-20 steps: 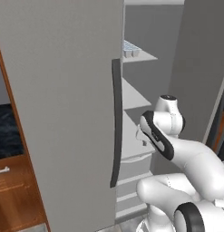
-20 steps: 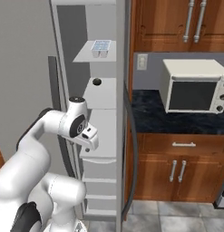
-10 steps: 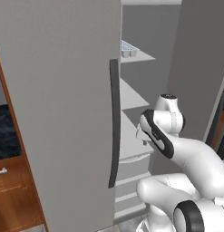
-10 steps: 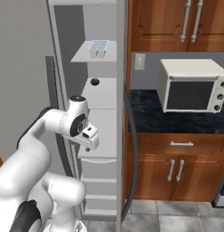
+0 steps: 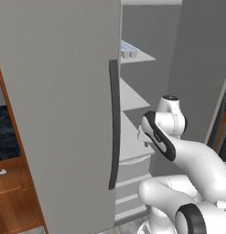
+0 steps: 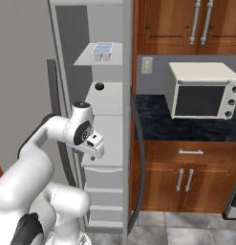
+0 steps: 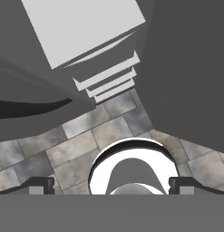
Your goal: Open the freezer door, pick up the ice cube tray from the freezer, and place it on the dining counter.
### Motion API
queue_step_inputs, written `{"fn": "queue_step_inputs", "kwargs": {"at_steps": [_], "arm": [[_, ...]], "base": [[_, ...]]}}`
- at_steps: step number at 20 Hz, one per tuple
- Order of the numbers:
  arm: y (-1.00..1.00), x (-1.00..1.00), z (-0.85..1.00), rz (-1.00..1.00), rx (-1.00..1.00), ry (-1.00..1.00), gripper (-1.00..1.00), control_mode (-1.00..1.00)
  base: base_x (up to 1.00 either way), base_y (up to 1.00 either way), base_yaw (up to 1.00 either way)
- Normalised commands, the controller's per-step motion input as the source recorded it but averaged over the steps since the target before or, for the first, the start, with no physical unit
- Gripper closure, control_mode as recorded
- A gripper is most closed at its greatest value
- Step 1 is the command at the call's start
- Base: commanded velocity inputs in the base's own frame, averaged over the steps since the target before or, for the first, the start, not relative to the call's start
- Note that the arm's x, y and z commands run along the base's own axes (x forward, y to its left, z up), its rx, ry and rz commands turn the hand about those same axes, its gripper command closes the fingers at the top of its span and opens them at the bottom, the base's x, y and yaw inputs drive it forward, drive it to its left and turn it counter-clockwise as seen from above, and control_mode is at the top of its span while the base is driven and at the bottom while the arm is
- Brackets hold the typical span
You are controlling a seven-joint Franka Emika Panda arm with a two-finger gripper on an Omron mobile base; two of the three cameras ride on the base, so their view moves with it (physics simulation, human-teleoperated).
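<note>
The ice cube tray [image 6: 103,50] rests on the upper shelf inside the freezer [image 6: 106,124], well above the gripper [image 6: 96,149] and apart from it. The freezer door [image 5: 59,114] stands swung open, with its dark handle [image 5: 114,123] beside the arm. In the hand view the gripper [image 7: 111,186] points down at the tiled floor [image 7: 63,149], fingers spread wide, apparently holding and touching nothing. No readable writing appears.

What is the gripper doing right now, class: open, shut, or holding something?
Gripper: open, jaws spread wide, holding nothing; it points down at the tiled floor in front of the freezer.
</note>
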Motion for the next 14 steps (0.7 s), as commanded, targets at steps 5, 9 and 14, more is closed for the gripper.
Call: {"fn": "queue_step_inputs", "kwargs": {"at_steps": [5, 9, 14], "arm": [[0.00, 0.00, 0.00, 0.00, 0.00, 0.00, -1.00, 1.00], [0.00, 0.00, 0.00, 0.00, 0.00, 0.00, -1.00, 1.00], [-0.02, 0.00, 0.14, 0.00, 0.00, -0.06, -1.00, -1.00]], "base": [[0.17, -0.39, 0.03], [0.13, -0.15, 0.00], [0.00, 0.00, 0.00]]}}
